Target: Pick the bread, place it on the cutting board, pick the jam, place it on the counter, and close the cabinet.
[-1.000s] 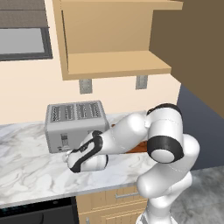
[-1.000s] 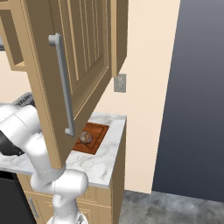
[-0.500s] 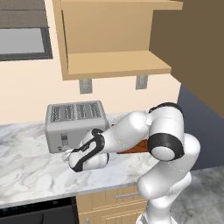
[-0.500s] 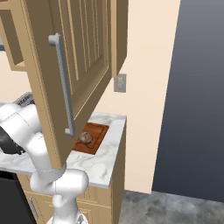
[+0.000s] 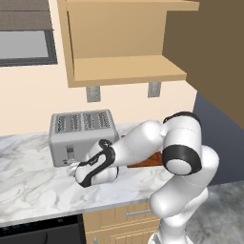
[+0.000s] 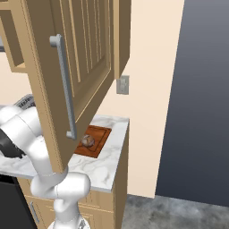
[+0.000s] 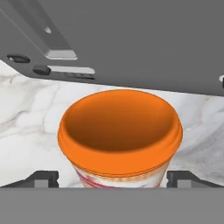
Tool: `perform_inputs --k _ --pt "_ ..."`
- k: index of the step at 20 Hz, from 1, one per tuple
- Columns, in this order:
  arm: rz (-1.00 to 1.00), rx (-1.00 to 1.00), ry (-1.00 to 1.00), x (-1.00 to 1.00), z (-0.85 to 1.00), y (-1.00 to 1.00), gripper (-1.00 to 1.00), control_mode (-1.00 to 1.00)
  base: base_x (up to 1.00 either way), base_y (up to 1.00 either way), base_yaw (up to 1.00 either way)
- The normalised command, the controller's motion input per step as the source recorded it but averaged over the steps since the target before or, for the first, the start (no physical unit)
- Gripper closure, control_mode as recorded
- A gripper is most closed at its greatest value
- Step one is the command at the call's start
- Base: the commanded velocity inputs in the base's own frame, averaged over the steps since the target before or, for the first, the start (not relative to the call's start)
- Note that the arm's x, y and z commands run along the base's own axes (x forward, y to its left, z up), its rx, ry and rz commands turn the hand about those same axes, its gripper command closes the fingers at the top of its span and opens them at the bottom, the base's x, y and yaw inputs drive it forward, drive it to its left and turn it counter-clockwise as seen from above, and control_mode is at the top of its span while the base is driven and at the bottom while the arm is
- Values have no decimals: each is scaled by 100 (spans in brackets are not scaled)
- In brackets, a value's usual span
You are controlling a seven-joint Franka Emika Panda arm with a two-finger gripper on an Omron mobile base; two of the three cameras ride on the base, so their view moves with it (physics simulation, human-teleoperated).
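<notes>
Orange fills the middle of the hand view: the jam stands upright on the marble counter, just in front of the grey toaster, with the two dark fingertips spread wide on either side of it and clear of its wall, so the gripper is open and holds nothing. From the left base view the hand sits low over the counter beside the toaster. The bread already lies on the board at the counter's far end, so what seems left is to close the cabinet, whose door hangs wide open with its bar handle facing the robot. The main risk is in backing out: the jar sits between the fingers, and a sideways pull or a tilt of the hand could clip the lid and tip the jar over or knock it against the toaster. Lifting straight away looks safest. The next hazard is the swing to the door: the arm works low and left while the door juts out on the right, above the board, so a wide sweep could brush the bread or strike the door edge instead of pushing it squarely, leaving it ajar.
</notes>
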Motion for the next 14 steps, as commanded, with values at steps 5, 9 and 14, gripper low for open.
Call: perform_inputs --k 5,9,14 --pt "0 0 0 -25 0 0 -100 -100 0 0 0" --pt "0 0 0 -24 0 0 -100 -100 0 0 0" --pt "0 0 -6 -18 0 -3 -100 -100 0 0 0"
